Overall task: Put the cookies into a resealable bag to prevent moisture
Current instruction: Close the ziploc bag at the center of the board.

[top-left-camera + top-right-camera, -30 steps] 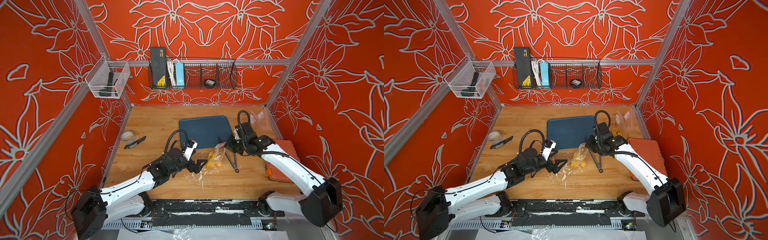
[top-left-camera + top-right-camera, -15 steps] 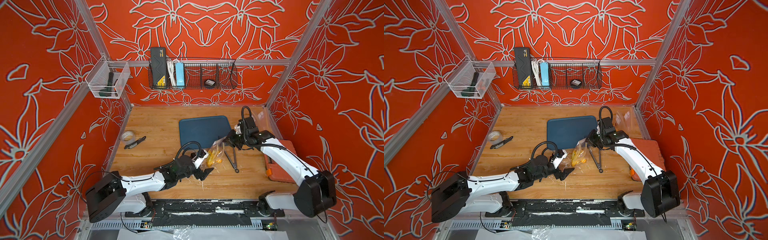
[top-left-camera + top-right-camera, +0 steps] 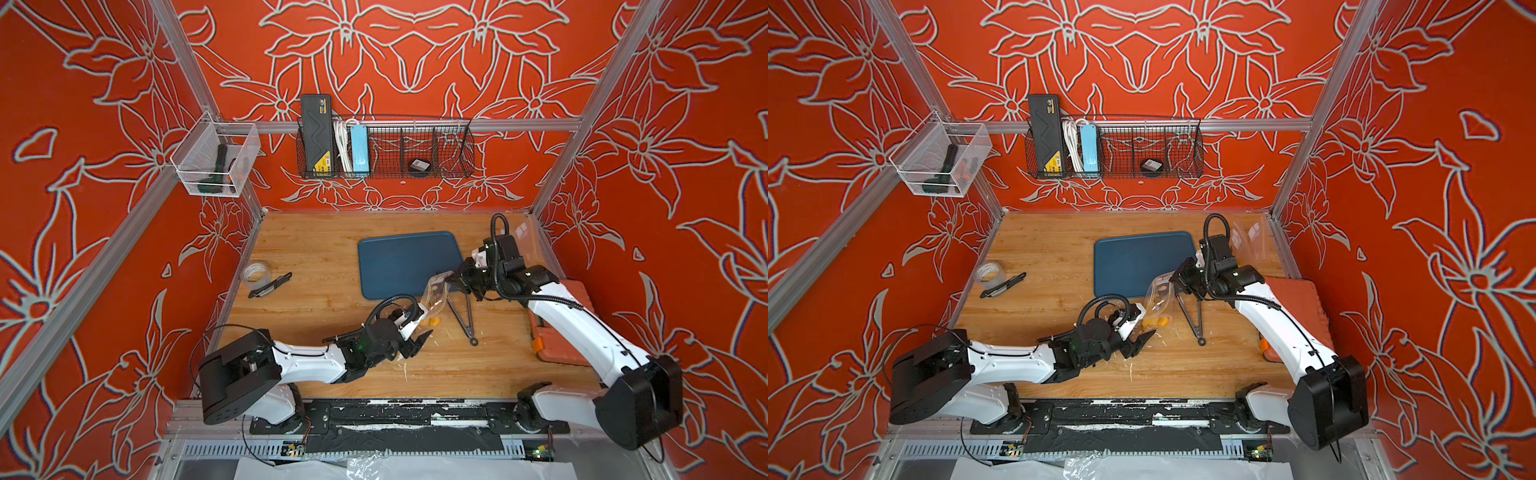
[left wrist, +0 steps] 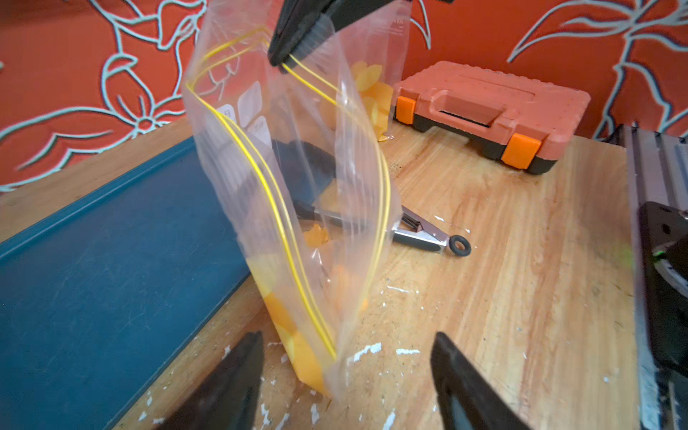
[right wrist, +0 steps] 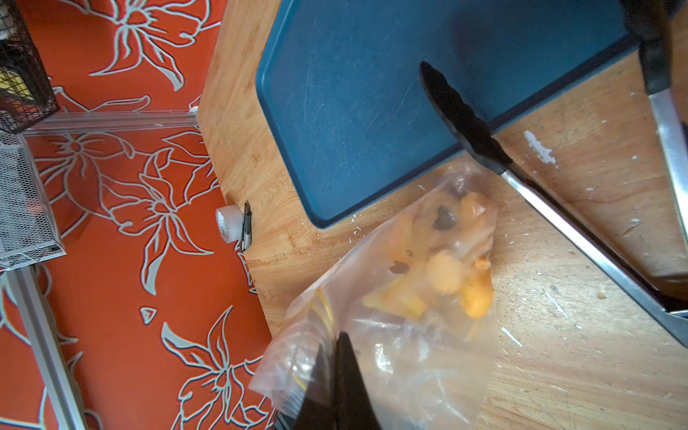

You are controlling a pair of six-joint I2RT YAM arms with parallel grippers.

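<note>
The clear resealable bag point(image 3: 436, 291) point(image 3: 1158, 296) with yellow zip lines hangs upright, its bottom resting on the wooden table. My right gripper point(image 3: 451, 279) point(image 3: 1173, 279) point(image 5: 337, 342) is shut on the bag's top edge. Yellow-orange cookies point(image 3: 434, 321) point(image 3: 1160, 322) point(image 5: 446, 275) lie heaped in the bag's bottom. My left gripper point(image 3: 417, 343) point(image 3: 1142, 340) point(image 4: 348, 337) sits low on the table, open. The bag's lower corner point(image 4: 320, 372) stands between its fingers, touching neither.
A blue tray point(image 3: 399, 262) lies behind the bag. Metal tongs point(image 3: 463, 316) lie just right of it. An orange tool case point(image 3: 552, 332) sits under the right arm. A tape roll point(image 3: 257, 274) and a black cutter point(image 3: 270, 284) lie at the left.
My left arm has dropped lower and slid right and toward the front, up to the bag's bottom, and its jaws have narrowed. The right gripper still holds the bag's top.
</note>
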